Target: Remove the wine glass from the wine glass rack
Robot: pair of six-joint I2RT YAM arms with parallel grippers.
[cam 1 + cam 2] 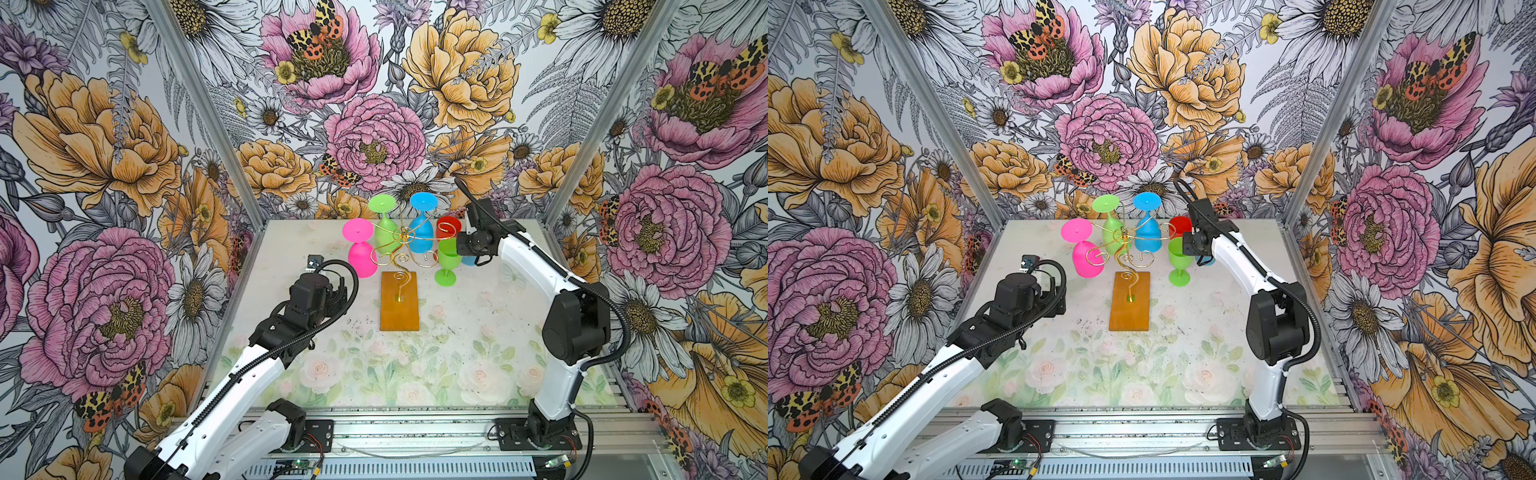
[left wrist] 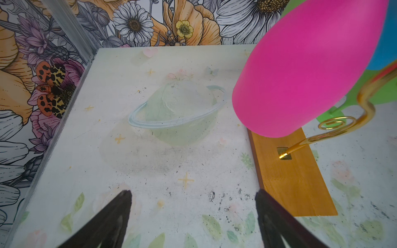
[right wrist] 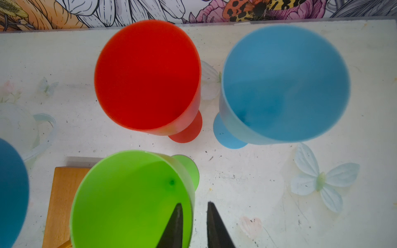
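Your right gripper (image 3: 194, 204) straddles the rim of the upright lime-green plastic wine glass (image 3: 129, 204), jaws slightly apart and not pinching. The glass stands on the surface (image 1: 478, 324), at 2 o'clock from the amber-based gold wire wine glass rack (image 1: 400, 307). Your left gripper (image 2: 193, 199) gapes wide, empty.

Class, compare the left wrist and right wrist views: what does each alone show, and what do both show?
Left wrist only: the hanging pink glass, the gold wire stem, the open left gripper. Right wrist only: the open mouth of the upright red glass, the right gripper straddling the green glass rim. Both: the amber base.
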